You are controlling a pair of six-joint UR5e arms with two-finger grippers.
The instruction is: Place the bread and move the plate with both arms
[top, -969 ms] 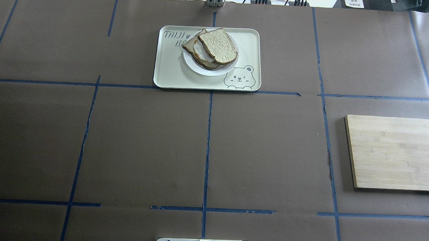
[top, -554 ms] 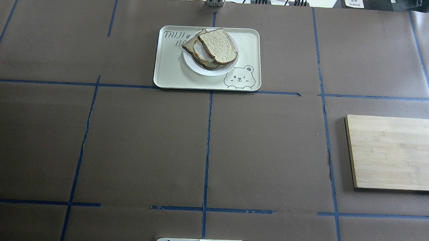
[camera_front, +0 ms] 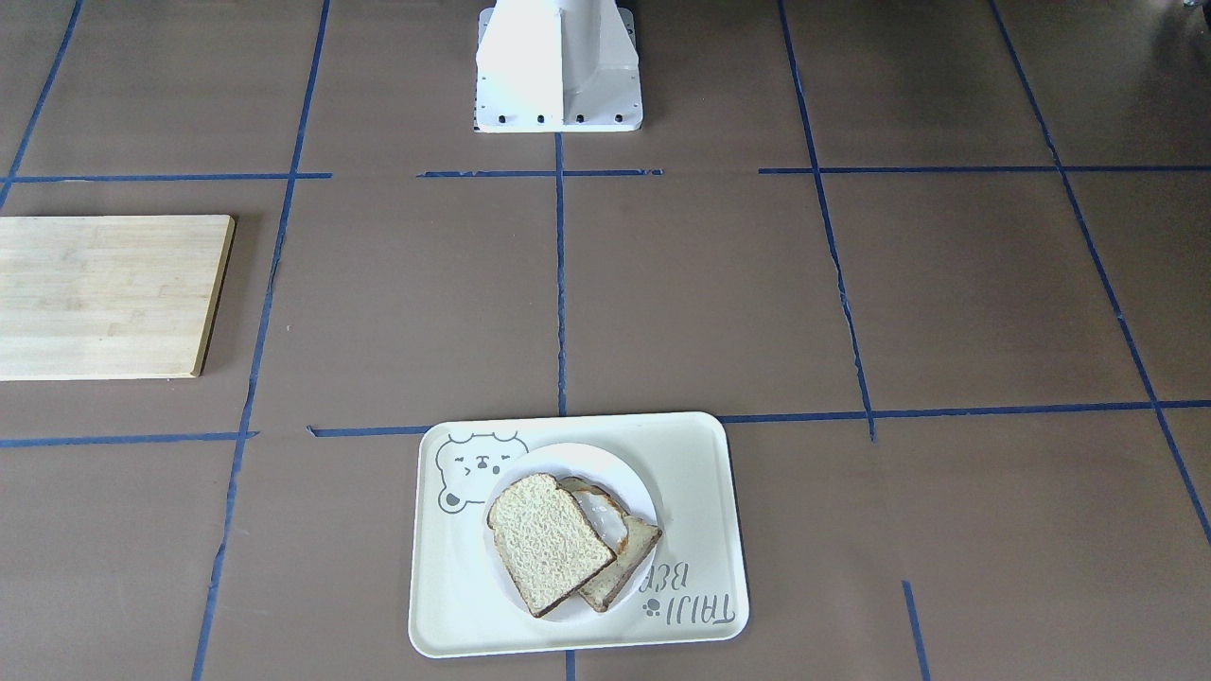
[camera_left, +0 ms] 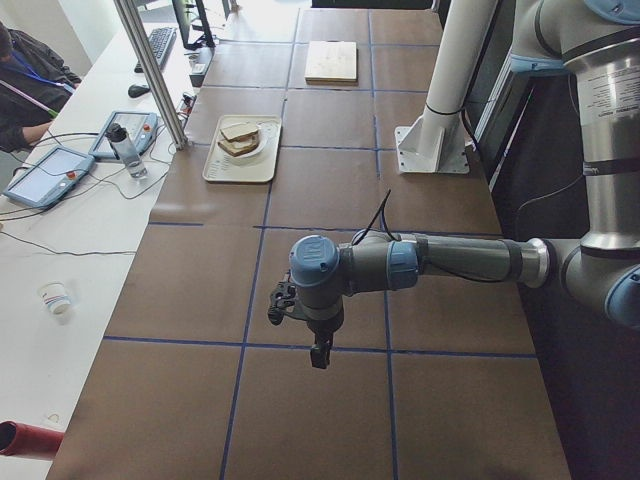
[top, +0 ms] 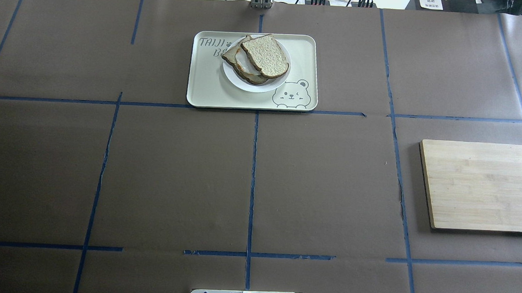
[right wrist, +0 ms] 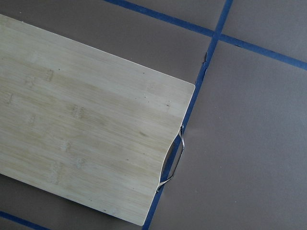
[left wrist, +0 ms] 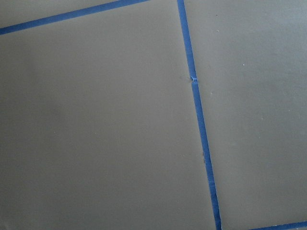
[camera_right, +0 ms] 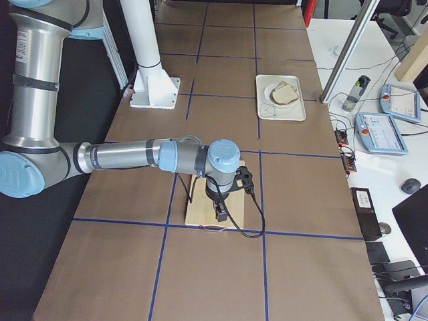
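Nearest the base, the left gripper (camera_left: 318,352) hangs over the table (top: 176,178) and the right gripper (camera_right: 221,212) over the bamboo cutting board (top: 479,187); I cannot tell either's opening. Farther out, the bread (top: 265,55) tops the egg slice (top: 246,68) on the plate (top: 254,87), inside the bear tray (top: 206,84); likely nothing remains.

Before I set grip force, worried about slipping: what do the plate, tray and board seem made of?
Plate: smooth glossy white, ceramic or melamine. Tray: matte cream, rounded rim, printed bear, probably plastic. Board: pale jointed strip grain, matte, likely bamboo.
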